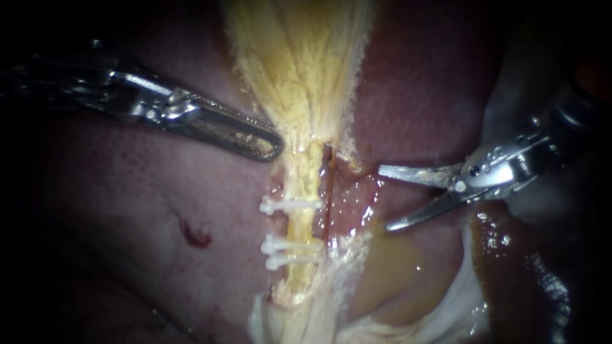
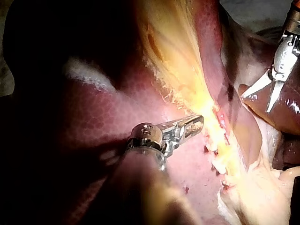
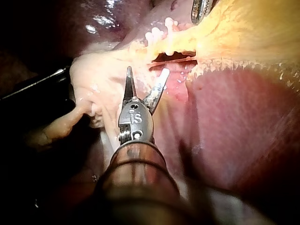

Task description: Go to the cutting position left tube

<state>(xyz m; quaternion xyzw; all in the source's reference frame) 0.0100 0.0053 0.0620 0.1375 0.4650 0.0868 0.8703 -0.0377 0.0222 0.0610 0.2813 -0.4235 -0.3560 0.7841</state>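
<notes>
Evidently soft and slippery, the pale yellow left tube [image 1: 305,223] should be taken between its white plastic clips [image 1: 290,205], beside which the silver right instrument [image 1: 383,198] hovers, blades spread.

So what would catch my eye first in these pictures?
Probably the pale yellow tube running down the middle over the dark red liver, with three white clips across it. Then the left instrument, jaws shut, beside the tube above the clips, and the right instrument, bladed jaws open, pointing at it without touching.
</notes>
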